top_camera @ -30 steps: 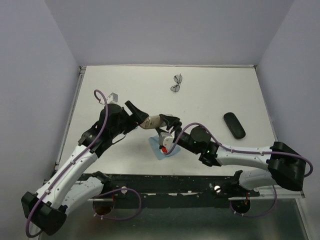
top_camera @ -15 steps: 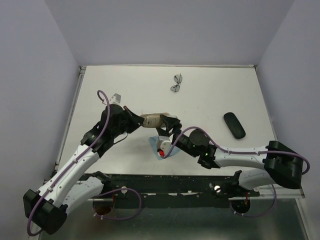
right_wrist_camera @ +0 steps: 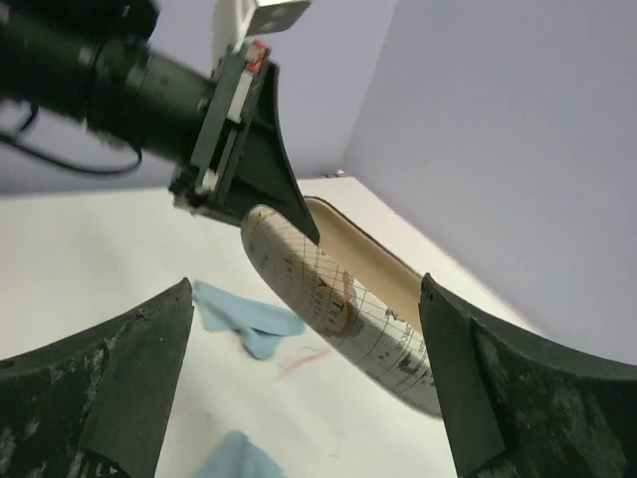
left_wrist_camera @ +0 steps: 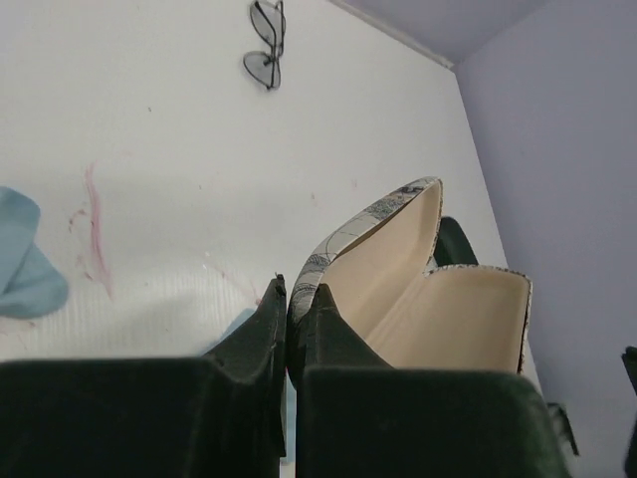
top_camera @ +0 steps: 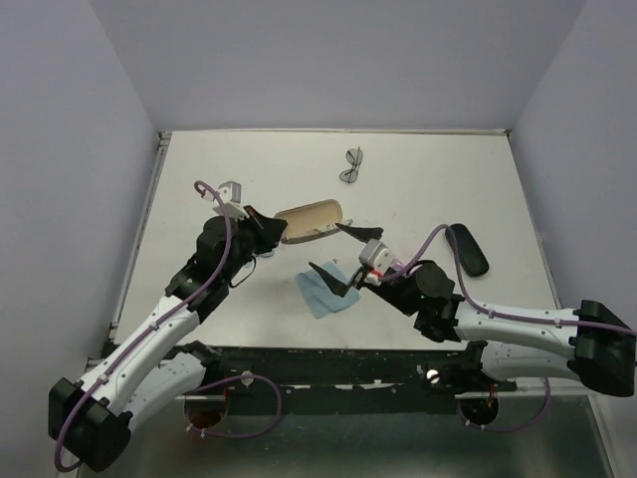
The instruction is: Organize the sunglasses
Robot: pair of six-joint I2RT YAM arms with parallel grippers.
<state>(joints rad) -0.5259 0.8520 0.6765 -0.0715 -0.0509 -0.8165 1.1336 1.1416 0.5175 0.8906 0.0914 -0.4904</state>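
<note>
A thin dark-framed pair of sunglasses (top_camera: 351,165) lies folded at the back of the table, also in the left wrist view (left_wrist_camera: 267,40). My left gripper (top_camera: 269,227) (left_wrist_camera: 289,299) is shut on the rim of an open map-printed case (top_camera: 311,219) (left_wrist_camera: 398,289) with tan lining. In the right wrist view the case (right_wrist_camera: 348,299) hangs tilted above the table. My right gripper (top_camera: 340,253) (right_wrist_camera: 306,299) stands wide open just off the case's right end, not touching it.
A blue cloth (top_camera: 323,294) (right_wrist_camera: 244,319) lies crumpled near the front, under the right gripper. A black oblong case (top_camera: 466,249) lies shut at the right. Lilac walls close in the table on three sides.
My left gripper shut on the case's rim and carried it back. My right gripper opened, let go of the case and drew back to the right.
</note>
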